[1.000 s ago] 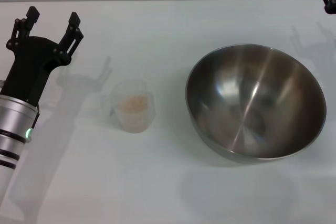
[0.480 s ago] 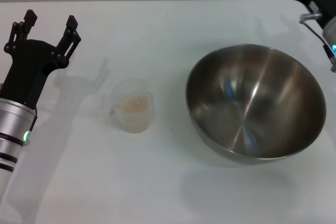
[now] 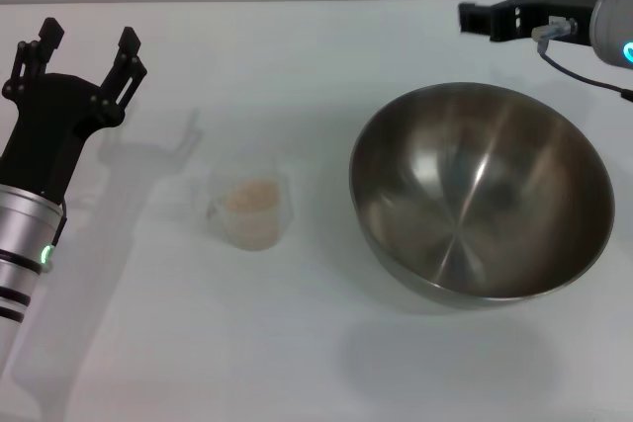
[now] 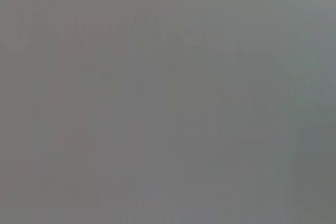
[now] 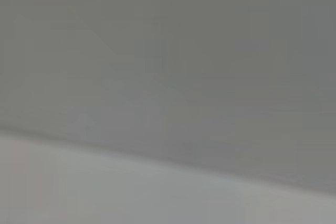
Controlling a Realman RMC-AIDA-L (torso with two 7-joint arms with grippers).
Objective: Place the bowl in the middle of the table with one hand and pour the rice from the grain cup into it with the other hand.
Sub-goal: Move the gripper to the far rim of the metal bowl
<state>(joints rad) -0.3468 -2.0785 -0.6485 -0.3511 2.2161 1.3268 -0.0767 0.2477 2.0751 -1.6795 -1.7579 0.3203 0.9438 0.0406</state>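
The grain cup (image 3: 252, 209) holding rice (image 3: 249, 195) is sitting on the table (image 3: 297, 343), right of and nearer than the left gripper (image 3: 83, 43), whose fingers are spread apart. The bowl (image 3: 482, 192) is resting right of the cup, just nearer than the right gripper (image 3: 475, 19).

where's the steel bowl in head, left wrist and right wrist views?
Head: bowl right of centre on the table, right of the cup.
Left wrist: not in it, only plain grey.
Right wrist: not in it, only grey and a pale band.
Shared landmark: none.
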